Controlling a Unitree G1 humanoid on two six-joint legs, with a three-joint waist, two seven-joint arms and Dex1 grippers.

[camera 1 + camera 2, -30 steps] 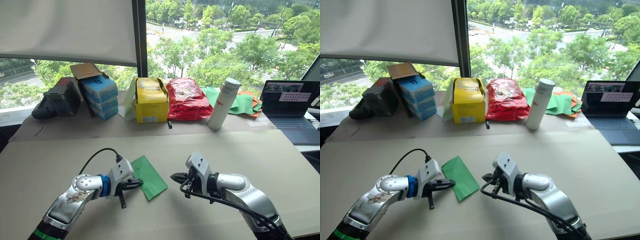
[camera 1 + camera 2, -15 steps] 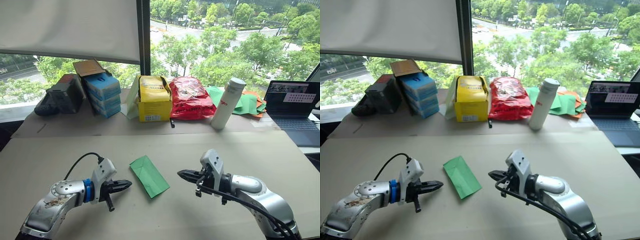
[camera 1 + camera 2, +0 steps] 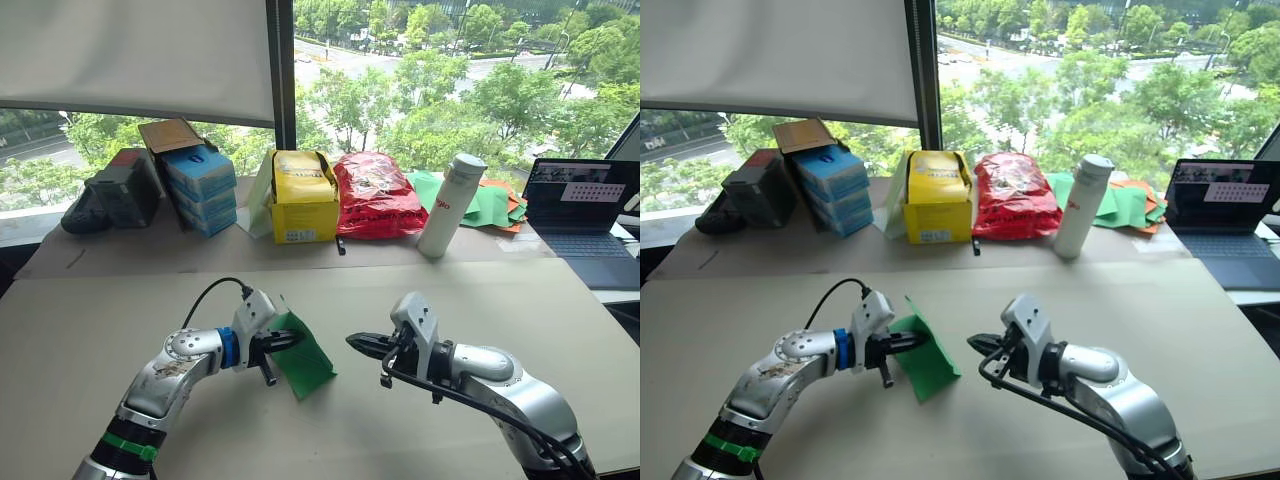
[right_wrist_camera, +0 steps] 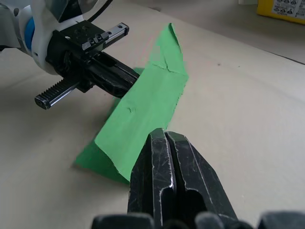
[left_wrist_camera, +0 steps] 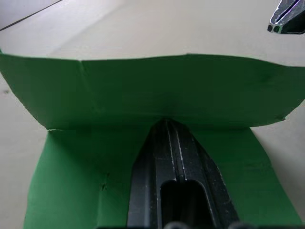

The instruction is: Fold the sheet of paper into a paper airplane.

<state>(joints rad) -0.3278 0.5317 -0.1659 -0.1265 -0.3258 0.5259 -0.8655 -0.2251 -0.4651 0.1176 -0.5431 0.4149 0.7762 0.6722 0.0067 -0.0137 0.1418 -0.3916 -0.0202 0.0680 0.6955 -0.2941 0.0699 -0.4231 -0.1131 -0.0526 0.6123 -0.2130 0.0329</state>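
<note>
Far edge of desk [image 3: 560,330], left to right: dark bag [image 3: 82,215], black case [image 3: 124,189], stack of blue boxes [image 3: 199,190] with a brown cardboard flap on top, yellow box [image 3: 303,198], red bag [image 3: 375,196], white bottle [image 3: 446,206] standing upright, heap of green and orange sheets [image 3: 488,205], laptop [image 3: 583,205] open at the right edge. All of these are well apart from the work area; nothing lies between the tools and the paper.

Left tool [image 3: 291,340]: fingers pressed together, nothing between them. Tip pushes into the fold line of the sheet of paper [image 3: 302,356]; in the left wrist view the closed tip sits on the lower flap, right at the foot of the raised flap.

Sheet of paper: green, near the middle of the desk toward the front. Part lies flat on the desk; the part on the right tool's side stands up from the crease as a tilted wall. Small nick or crease mark visible on the raised flap in the right wrist view.

Right tool [image 3: 357,343]: fingers closed together, empty. Tip points at the raised flap from the right, just beside it; contact cannot be judged.
</note>
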